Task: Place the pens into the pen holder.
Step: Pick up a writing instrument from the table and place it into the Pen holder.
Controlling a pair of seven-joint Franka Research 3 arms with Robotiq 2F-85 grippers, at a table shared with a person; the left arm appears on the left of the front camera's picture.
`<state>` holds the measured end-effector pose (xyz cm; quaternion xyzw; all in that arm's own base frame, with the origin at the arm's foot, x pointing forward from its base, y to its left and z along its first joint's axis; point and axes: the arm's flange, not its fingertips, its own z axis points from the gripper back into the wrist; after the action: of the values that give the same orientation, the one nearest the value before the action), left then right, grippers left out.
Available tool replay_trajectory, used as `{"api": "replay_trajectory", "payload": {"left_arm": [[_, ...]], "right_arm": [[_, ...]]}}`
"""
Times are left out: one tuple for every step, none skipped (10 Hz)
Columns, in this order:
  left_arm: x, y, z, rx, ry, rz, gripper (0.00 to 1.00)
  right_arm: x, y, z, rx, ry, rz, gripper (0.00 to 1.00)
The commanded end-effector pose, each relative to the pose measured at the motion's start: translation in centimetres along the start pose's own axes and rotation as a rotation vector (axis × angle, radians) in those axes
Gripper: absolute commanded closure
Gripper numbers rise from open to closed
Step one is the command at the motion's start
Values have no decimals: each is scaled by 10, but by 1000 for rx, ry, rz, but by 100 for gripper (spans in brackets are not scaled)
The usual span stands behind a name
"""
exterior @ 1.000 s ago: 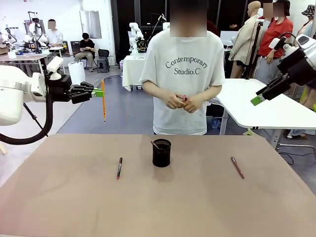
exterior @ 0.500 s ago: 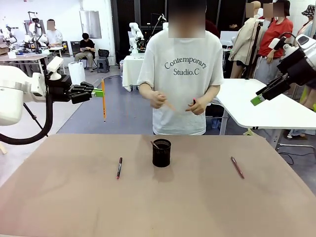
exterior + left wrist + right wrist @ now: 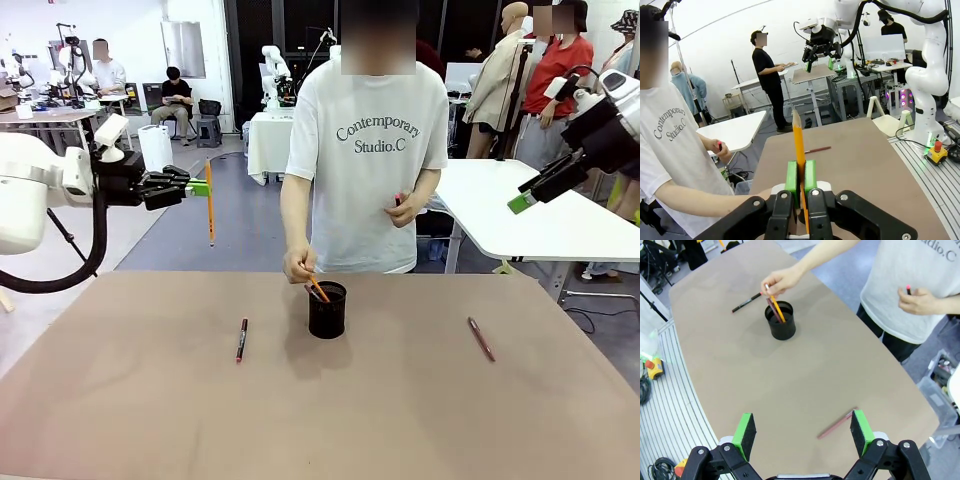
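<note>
The orange-yellow pencil [image 3: 210, 210] is pinched upright in the left gripper [image 3: 203, 187], up and well left of the pen holder [image 3: 327, 318], into which an orange pen [image 3: 318, 290] is set by the person's hand [image 3: 299, 266], the right gripper [image 3: 520, 200] spread empty; a carry over the holder's mouth is judged next.

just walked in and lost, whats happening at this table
The left gripper is shut on an orange-yellow pencil, held upright in the air. The person's hand holds an orange pen with its tip in the black pen holder. The right gripper hangs open, empty. One black pen with a red end lies on the table left of the holder, a dark red one to its right.
</note>
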<state>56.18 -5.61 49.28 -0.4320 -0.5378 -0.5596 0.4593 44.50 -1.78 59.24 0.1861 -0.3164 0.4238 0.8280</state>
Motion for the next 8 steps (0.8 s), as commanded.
{"api": "replay_trajectory", "payload": {"left_arm": [[2, 1, 0, 0, 0, -4, 100], [2, 1, 0, 0, 0, -4, 100], [2, 1, 0, 0, 0, -4, 100], [2, 1, 0, 0, 0, -4, 100], [2, 1, 0, 0, 0, -4, 100], [2, 1, 0, 0, 0, -4, 100], [2, 1, 0, 0, 0, -4, 100], [2, 1, 0, 0, 0, -4, 100]], "right_arm": [[1, 0, 1, 4, -8, 3, 0], [1, 0, 1, 4, -8, 3, 0], [1, 0, 1, 4, -8, 3, 0], [1, 0, 1, 4, -8, 3, 0], [1, 0, 1, 4, -8, 3, 0], [1, 0, 1, 4, -8, 3, 0], [1, 0, 1, 4, -8, 3, 0], [1, 0, 1, 4, -8, 3, 0]]}}
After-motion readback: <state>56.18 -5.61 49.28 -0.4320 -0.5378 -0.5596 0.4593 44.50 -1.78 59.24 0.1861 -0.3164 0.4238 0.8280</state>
